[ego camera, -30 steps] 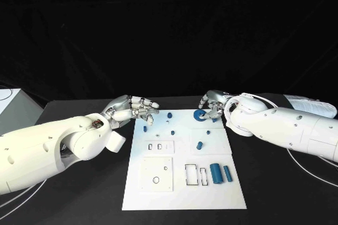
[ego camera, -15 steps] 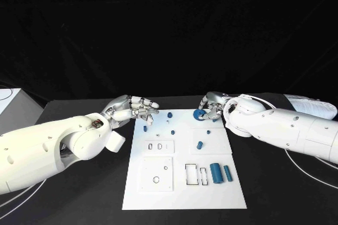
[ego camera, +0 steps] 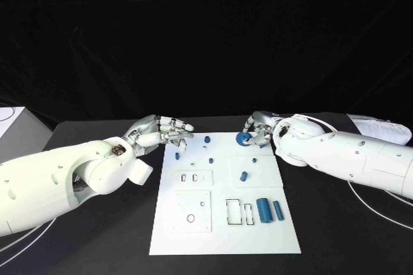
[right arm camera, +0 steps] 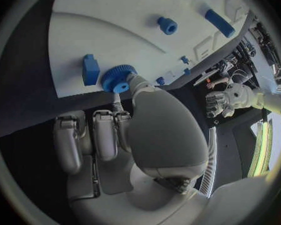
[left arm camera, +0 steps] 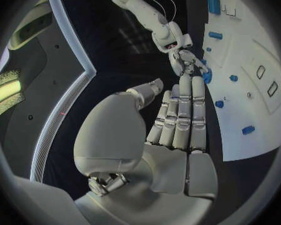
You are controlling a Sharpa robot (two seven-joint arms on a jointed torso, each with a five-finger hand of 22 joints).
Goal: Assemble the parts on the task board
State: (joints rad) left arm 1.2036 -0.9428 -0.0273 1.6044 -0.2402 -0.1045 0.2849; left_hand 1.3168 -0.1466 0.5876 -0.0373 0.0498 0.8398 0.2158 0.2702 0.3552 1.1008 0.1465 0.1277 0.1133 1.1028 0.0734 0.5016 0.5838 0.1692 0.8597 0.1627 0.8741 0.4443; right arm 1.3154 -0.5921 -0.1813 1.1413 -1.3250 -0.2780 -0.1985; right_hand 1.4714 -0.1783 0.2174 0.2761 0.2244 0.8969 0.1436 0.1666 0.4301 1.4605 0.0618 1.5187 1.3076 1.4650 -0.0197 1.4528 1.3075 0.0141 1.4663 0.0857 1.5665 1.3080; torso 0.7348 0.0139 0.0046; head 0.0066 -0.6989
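Observation:
The white task board (ego camera: pixel 225 233) lies in the middle of the black table. My right hand (ego camera: pixel 260 127) hovers over the board's far right corner and pinches a blue gear (ego camera: pixel 244 139); in the right wrist view the thumb presses the blue gear (right arm camera: pixel 118 78) at the board's edge, next to a blue block (right arm camera: pixel 90 69). My left hand (ego camera: pixel 163 132) hangs over the far left corner, fingers straight and side by side (left arm camera: pixel 180 116), holding nothing. Two blue cylinders (ego camera: pixel 269 211) lie at the board's right, and a short blue peg (ego camera: pixel 243 177) lies mid-board.
Several small blue pieces (ego camera: pixel 178 156) dot the board's far half. Rectangular slots (ego camera: pixel 239 212) and a square plate with holes (ego camera: pixel 191 212) take up the near half. Black table (ego camera: pixel 344 227) stretches on both sides. A pale box (ego camera: pixel 11 132) stands at the far left.
My right hand with the gear has barely moved over the board's far corner. The left hand has barely moved.

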